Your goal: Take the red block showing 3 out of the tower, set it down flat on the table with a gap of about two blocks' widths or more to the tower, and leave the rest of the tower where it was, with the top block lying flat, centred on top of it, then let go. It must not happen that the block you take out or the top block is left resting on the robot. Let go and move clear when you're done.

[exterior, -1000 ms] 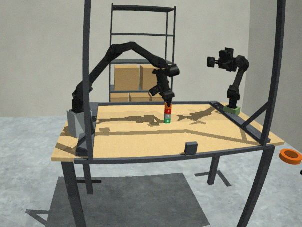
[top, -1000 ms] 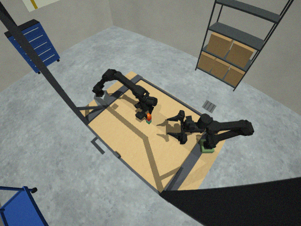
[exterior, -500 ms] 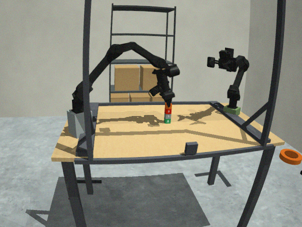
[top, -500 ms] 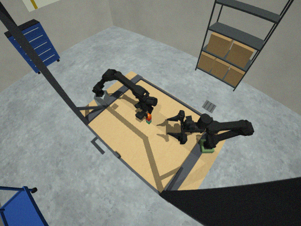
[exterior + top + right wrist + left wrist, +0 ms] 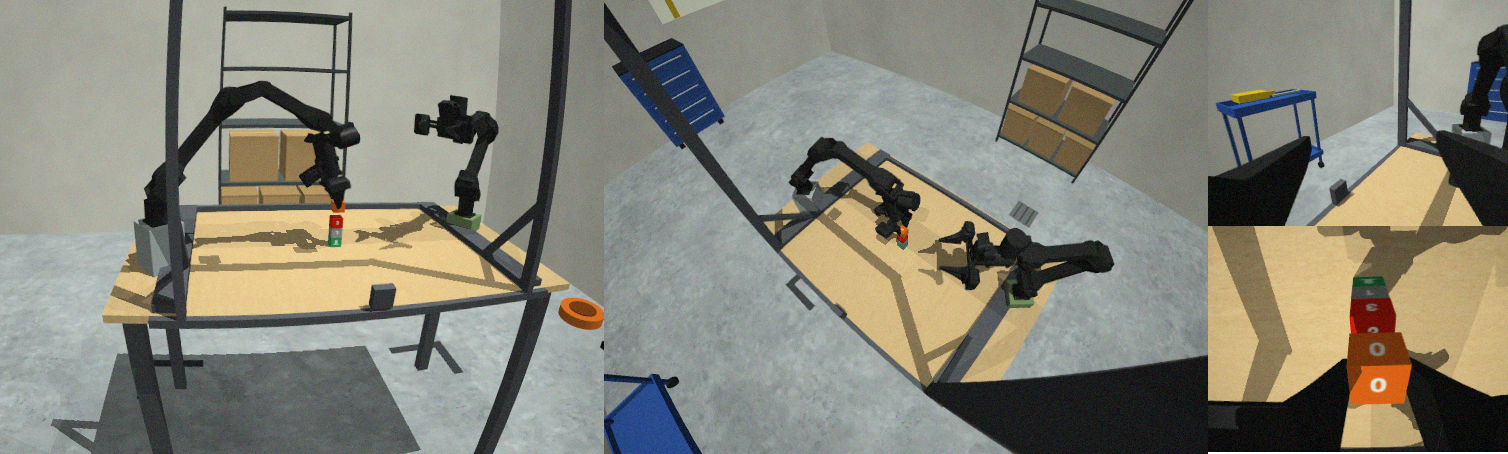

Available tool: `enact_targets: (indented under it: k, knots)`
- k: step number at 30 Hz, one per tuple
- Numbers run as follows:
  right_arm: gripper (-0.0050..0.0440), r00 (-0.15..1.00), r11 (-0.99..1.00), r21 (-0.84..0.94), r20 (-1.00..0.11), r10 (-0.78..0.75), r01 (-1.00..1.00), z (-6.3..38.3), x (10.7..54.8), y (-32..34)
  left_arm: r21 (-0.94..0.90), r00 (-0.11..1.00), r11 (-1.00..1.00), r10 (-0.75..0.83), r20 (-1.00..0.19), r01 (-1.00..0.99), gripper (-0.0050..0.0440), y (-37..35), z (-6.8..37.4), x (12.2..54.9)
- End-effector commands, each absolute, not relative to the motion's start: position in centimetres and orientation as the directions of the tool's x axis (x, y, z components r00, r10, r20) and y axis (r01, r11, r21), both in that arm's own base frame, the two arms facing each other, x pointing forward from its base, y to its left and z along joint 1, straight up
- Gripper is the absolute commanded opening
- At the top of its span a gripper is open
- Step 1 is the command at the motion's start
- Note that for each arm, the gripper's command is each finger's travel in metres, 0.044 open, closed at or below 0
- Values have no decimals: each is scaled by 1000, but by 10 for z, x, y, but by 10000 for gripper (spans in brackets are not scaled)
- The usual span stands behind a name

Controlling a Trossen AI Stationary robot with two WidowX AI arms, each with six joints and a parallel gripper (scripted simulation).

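The wooden table is the broadest thing under my arms, with a tall shelf rack standing apart from it and a blue cart on the floor well away. My left arm arches out over the tabletop and points down at the tower, while my right arm is folded back above its own end. My right gripper hangs in the air with its fingers spread wide and nothing between them. My left gripper is closed on the orange block, one finger against each side, and holds it level above the tower; from the exterior I can see daylight under it. Below, the red block, the one I must take out, is uncovered at the top of what stands there, its 3 showing. It rests on the grey block, which rests on the green block on the table. The smallest marks are a 0 on orange, a 1 on grey, and perhaps an 8 on green, too small for me to be sure.
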State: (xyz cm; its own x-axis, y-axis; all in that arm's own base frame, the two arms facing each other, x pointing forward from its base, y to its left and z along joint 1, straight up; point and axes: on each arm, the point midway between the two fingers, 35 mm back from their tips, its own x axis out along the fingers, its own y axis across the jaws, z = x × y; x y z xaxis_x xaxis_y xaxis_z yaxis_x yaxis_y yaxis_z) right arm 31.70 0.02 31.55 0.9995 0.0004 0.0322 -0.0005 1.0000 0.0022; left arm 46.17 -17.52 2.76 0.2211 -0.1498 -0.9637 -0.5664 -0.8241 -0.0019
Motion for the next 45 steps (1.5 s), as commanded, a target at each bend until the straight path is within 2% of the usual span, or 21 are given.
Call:
enact_targets:
  k: [1,8,14,34,41,45]
  knots:
    - [400,999,1000,0,50,0,0,323,316,0,-10,249,-825,-158,-956,-565,-3,-173,44,461]
    - [400,999,1000,0,50,0,0,323,316,0,-9,248,-824,-161,-955,-567,-5,-157,44,440]
    - [400,999,1000,0,50,0,0,323,316,0,-9,246,-824,-159,-956,-567,-50,-141,41,414]
    - [400,999,1000,0,50,0,0,323,316,0,-9,241,-825,-155,-958,-566,-50,-142,37,415]
    - [400,996,996,14,7,-83,83,300,337,-19,-9,241,-825,-155,-958,-566,-50,-142,37,415]
    - [400,972,973,24,-41,-230,231,265,367,-54,-9,241,-825,-155,-958,-566,-50,-142,37,415]
